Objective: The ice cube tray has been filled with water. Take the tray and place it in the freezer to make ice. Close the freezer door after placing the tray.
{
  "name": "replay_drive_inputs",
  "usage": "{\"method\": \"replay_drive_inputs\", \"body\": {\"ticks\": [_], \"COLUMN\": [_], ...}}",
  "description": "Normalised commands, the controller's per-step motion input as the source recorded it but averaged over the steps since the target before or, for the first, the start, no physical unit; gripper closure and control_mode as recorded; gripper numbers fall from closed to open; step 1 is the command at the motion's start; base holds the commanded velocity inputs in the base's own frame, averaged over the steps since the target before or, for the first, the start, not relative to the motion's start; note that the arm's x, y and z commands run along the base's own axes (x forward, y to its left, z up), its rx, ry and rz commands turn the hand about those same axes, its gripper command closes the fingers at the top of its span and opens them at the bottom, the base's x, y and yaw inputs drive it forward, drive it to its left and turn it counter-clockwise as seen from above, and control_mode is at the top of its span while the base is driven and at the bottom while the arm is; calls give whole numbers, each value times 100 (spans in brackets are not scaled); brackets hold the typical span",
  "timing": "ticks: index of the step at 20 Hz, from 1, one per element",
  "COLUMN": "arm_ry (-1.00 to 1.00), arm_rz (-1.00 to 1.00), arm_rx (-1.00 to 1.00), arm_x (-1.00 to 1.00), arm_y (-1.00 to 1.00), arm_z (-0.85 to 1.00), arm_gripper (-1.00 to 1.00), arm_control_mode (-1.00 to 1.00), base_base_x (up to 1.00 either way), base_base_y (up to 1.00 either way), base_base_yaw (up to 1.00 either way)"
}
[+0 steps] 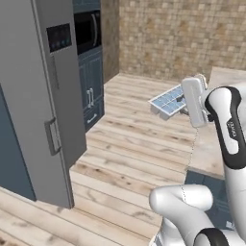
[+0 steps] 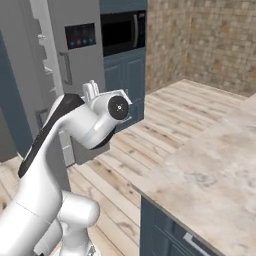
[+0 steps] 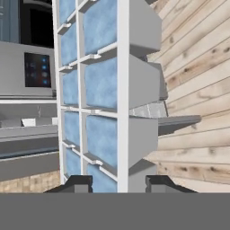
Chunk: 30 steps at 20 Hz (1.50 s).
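Ice cube tray (image 1: 167,100): held off the floor at the gripper (image 1: 184,102), right of centre, pale blue cells up
Freezer (image 1: 36,96): tall grey, at the left
Door with display (image 1: 63,81): stands open
Counter (image 1: 211,144): at the right, near the arm

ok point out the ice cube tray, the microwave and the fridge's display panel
ice cube tray (image 1: 168,101): left base view, on its blue cells.
microwave (image 2: 120,31): right base view, middle of its dark door.
display panel (image 1: 59,38): left base view, centre of the dark panel.
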Motion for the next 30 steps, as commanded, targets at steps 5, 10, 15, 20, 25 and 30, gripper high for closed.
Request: {"method": "replay_drive_inputs", "body": {"ticks": [5, 10, 15, 20, 25, 30], "arm_ry": [0, 0, 0, 0, 0, 0], "arm_rz": [0, 0, 0, 0, 0, 0], "arm_rx": [0, 0, 0, 0, 0, 0], "arm_x": [0, 0, 0, 0, 0, 0], "arm_y": [0, 0, 0, 0, 0, 0], "arm_z": [0, 0, 0, 0, 0, 0], "arm_gripper": [100, 100, 100, 100, 100, 100], "arm_control_mode": [100, 100, 100, 100, 100, 100], "base_base_x": [76, 66, 64, 74, 87, 93], "base_base_y": [40, 43, 10, 5, 13, 25], "base_base_yaw": [-23, -23, -25, -28, -27, -22]}}
